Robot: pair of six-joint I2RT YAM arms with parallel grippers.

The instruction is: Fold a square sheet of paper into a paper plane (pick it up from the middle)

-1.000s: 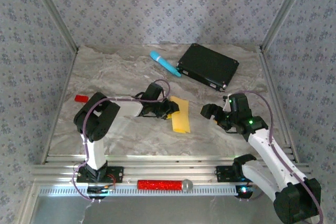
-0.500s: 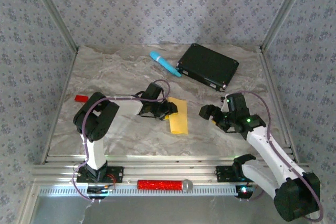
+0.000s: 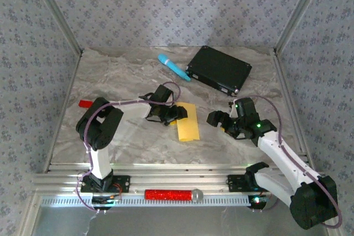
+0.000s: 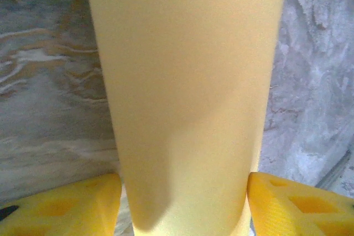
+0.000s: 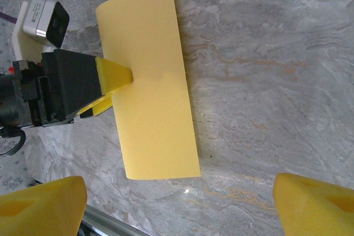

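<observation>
At folded square sheet of paper (image 3: pixel 188 129): left gripper (image 3: pixel 178 113) jaws widening, releasing its left edge; right gripper (image 3: pixel 217 121) open, waiting just right. Fold likely set.

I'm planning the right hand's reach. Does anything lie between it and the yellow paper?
Nothing visible does. Only bare table separates the right hand from the paper. The left hand sits at the paper's opposite edge, and the blue cylinder and black box lie farther back.
</observation>
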